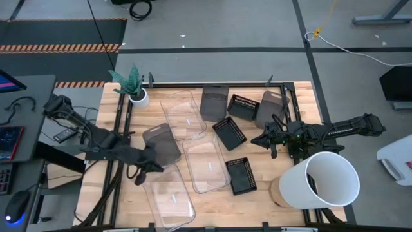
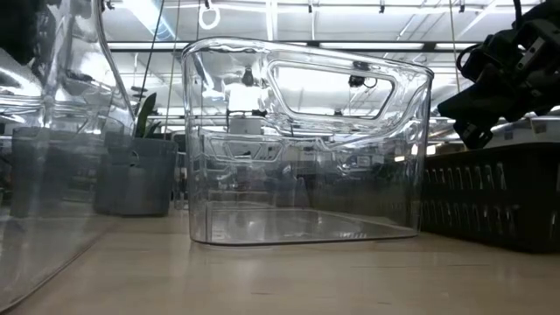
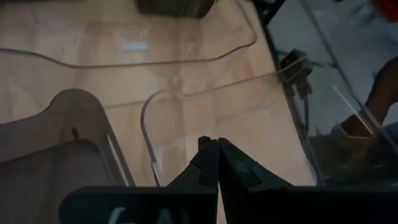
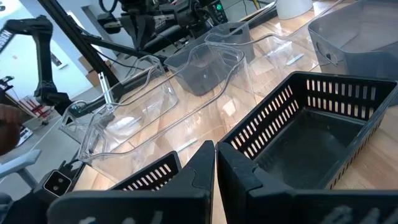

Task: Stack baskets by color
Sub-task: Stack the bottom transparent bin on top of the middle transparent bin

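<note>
Nine baskets lie scattered across the surface (image 1: pixel 302 90), none stacked by colour.
Left tool (image 1: pixel 156 156) closed, empty, beside a grey basket (image 1: pixel 162 143); right tool (image 1: pixel 260 139) closed, empty, near a black basket (image 1: pixel 229 133).

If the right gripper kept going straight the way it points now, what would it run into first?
Probably the black slatted basket directly ahead of the shut right gripper; its near rim lies just past the fingertips. Depth is unclear, so the gripper might pass above that rim toward the clear baskets beyond.

Bright overhead light, glare on clear plastic, blurred foreground
</note>
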`<action>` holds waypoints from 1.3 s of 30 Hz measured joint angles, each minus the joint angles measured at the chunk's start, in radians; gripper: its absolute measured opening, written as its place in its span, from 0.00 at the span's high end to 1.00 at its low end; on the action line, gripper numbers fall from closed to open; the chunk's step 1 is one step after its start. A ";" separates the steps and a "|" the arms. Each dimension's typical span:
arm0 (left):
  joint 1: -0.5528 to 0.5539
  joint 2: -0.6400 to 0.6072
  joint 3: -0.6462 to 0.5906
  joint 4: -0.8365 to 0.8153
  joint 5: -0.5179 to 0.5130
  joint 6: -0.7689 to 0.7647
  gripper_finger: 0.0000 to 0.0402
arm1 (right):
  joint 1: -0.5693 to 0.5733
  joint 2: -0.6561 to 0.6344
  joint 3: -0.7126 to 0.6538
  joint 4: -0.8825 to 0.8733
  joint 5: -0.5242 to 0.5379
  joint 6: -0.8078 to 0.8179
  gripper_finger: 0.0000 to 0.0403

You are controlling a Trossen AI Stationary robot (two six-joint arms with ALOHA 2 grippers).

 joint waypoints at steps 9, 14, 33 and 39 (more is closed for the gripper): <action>-0.057 0.217 0.252 -0.172 -0.043 -0.143 0.99 | 0.000 0.000 0.000 0.002 0.000 0.000 0.94; -0.119 0.370 0.385 -0.217 -0.117 -0.189 0.99 | 0.000 0.000 0.000 0.005 0.000 0.000 0.94; -0.015 0.571 0.537 -0.399 -0.106 -0.239 0.93 | 0.000 0.000 0.000 0.008 0.000 0.000 0.94; -0.042 0.571 0.664 -0.653 -0.112 -0.336 0.93 | 0.000 0.000 0.000 0.008 0.000 0.000 0.94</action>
